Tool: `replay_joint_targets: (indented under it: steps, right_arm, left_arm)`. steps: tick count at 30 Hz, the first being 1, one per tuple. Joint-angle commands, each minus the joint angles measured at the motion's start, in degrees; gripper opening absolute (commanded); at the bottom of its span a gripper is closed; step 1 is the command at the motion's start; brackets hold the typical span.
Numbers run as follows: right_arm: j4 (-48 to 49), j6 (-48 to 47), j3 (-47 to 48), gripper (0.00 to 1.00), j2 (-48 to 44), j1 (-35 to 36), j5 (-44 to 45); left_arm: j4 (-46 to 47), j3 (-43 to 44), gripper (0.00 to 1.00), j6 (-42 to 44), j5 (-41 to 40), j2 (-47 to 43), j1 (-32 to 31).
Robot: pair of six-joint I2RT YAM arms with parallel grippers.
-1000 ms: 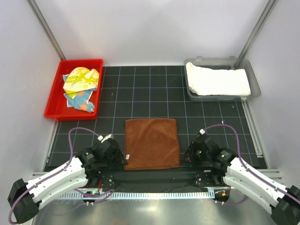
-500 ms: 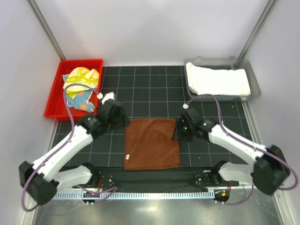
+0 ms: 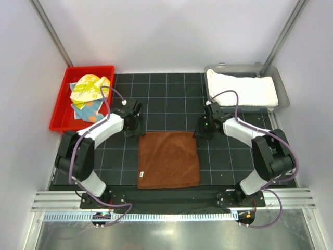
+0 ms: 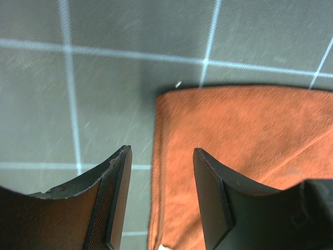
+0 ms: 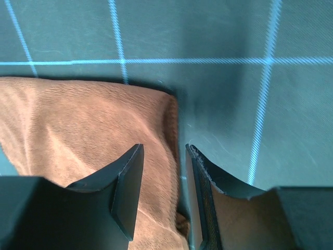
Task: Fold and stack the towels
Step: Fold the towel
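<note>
The square rust-brown towel [image 3: 168,159] lies flat on the black grid mat. My left gripper [image 3: 134,126] is open above its far left corner; in the left wrist view the towel's left edge [image 4: 171,156] runs between my spread jaws [image 4: 161,195]. My right gripper [image 3: 203,128] is open above the far right corner; the towel's right edge [image 5: 169,130] sits between its jaws [image 5: 164,190]. The yellow towel with green print [image 3: 89,87] and the light blue towel with orange spots [image 3: 89,110] lie crumpled in a red bin. The white towel [image 3: 241,90] lies in a grey tray.
The red bin [image 3: 58,117] stands at the far left of the mat and the grey tray [image 3: 282,99] at the far right. White walls and metal posts enclose the table. A metal rail [image 3: 166,214] runs along the near edge.
Both arms have swung from the towel's near corners up to its far corners. The grippers now hover over the left and right edges. The towel has not moved.
</note>
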Motion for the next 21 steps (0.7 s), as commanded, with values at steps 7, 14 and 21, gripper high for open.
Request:
replay_joint_targets:
  steps: [7, 14, 21]
  right_arm:
    - [6.6, -3.2, 3.7, 0.44, 4.4, -0.5, -3.3]
    - [8.8, -3.9, 5.5, 0.33, 8.2, -1.3, -2.9]
    - [9.8, -6.2, 10.1, 0.01, 12.9, -3.6, -1.4]
  left_arm:
    - [4.5, 6.3, 0.49, 4.2, 5.5, 9.5, 1.9]
    - [5.0, 8.8, 0.14, 5.8, 8.5, 13.2, 3.3]
    - [4.7, 15.3, 0.0, 6.2, 11.5, 18.6, 6.6]
